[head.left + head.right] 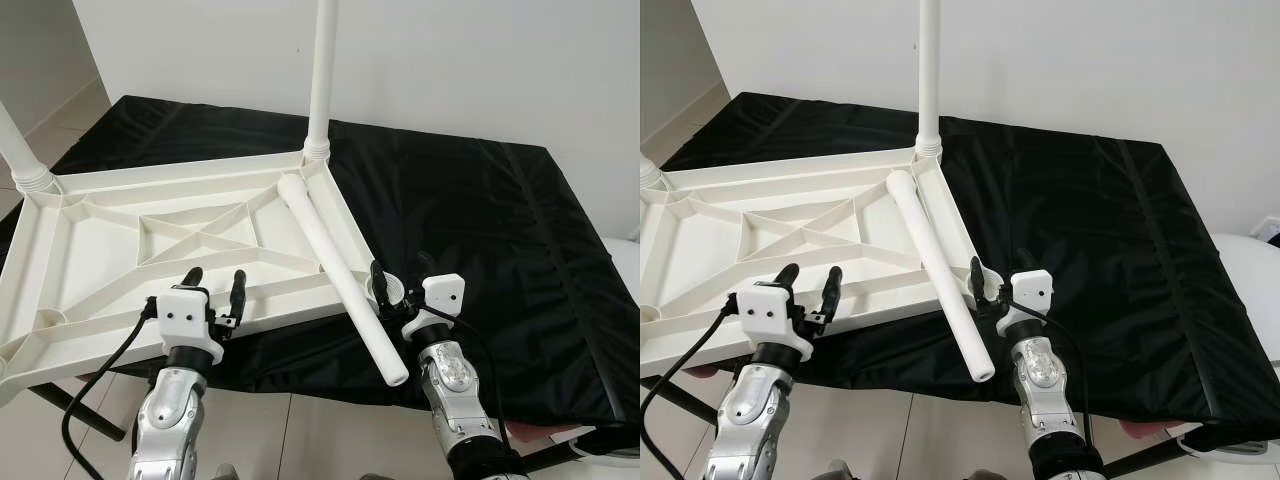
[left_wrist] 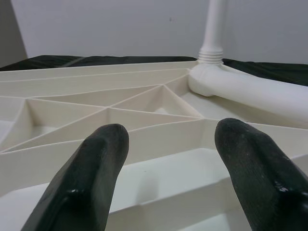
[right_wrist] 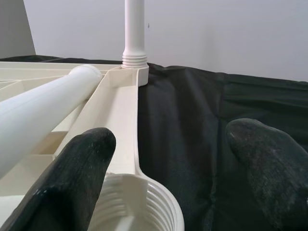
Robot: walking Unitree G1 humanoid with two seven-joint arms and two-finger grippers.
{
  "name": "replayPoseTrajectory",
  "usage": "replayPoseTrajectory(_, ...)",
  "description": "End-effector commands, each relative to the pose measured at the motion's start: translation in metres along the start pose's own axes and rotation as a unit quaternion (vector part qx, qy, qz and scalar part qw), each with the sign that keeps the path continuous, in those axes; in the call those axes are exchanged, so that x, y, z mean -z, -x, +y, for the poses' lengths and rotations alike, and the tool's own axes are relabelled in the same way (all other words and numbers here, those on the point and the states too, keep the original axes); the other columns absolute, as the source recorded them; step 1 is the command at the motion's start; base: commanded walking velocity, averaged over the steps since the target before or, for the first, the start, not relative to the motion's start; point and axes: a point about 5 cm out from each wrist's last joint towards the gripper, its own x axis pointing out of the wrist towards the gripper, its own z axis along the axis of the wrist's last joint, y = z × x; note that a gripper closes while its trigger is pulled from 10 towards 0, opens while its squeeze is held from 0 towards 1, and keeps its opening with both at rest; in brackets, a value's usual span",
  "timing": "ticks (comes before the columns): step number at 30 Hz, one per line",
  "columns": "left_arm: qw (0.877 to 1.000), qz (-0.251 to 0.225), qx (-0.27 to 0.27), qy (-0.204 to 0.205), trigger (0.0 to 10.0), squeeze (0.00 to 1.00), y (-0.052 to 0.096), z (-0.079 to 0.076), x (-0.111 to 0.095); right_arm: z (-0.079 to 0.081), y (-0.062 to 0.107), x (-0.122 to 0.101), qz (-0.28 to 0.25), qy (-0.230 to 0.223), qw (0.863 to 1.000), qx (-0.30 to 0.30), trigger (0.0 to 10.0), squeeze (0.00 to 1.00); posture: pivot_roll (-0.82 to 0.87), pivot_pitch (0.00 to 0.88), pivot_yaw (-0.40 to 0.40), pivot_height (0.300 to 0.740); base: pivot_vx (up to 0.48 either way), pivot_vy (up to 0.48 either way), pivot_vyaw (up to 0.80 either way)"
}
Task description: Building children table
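a white plastic tabletop [image 1: 150, 240] is lying upside down, ribs facing up, on a black cloth [image 1: 480, 230] that is covering a bed-like surface by a white wall [image 1: 480, 70]. one white leg [image 1: 320, 80] is standing upright, screwed into the tabletop's far right corner, and another leg [image 1: 20, 155] is standing at its far left corner. a loose leg [image 1: 340, 275] is lying slantwise across the tabletop's right edge, one end near the far right corner, the other end sticking out past the near edge over the black cloth.

the left gripper [image 1: 215, 285] is hovering over the tabletop's near rail, its two black fingers [image 2: 91, 178] spread apart and gripping nothing. the right gripper [image 1: 400, 275] is sitting at the tabletop's near right corner, fingers wide apart and empty, straddling the threaded socket [image 3: 139, 207] there, just beside the loose leg.
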Motion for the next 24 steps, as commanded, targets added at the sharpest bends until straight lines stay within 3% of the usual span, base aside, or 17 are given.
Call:
replayPoseTrajectory(1,0.999,0.044,-0.029,0.010,10.0,0.00,0.009,0.009,0.015,0.001,0.000,0.003,0.006,0.004,1.000,-0.008,10.0,0.00,0.08,0.000,-0.064,0.740,0.000,0.000,0.00)
replayPoseTrajectory(14,0.996,0.040,-0.073,0.027,10.0,0.00,0.014,0.032,0.008,0.008,-0.009,0.001,0.003,-0.001,1.000,-0.027,10.0,0.00,0.11,0.000,-0.076,0.740,0.000,0.000,0.00)
replayPoseTrajectory(24,0.997,0.022,-0.076,0.014,10.0,0.00,-0.005,0.045,-0.001,0.007,-0.022,-0.002,-0.003,0.001,0.999,-0.037,10.0,0.00,0.13,0.000,-0.079,0.740,0.000,0.000,0.00)
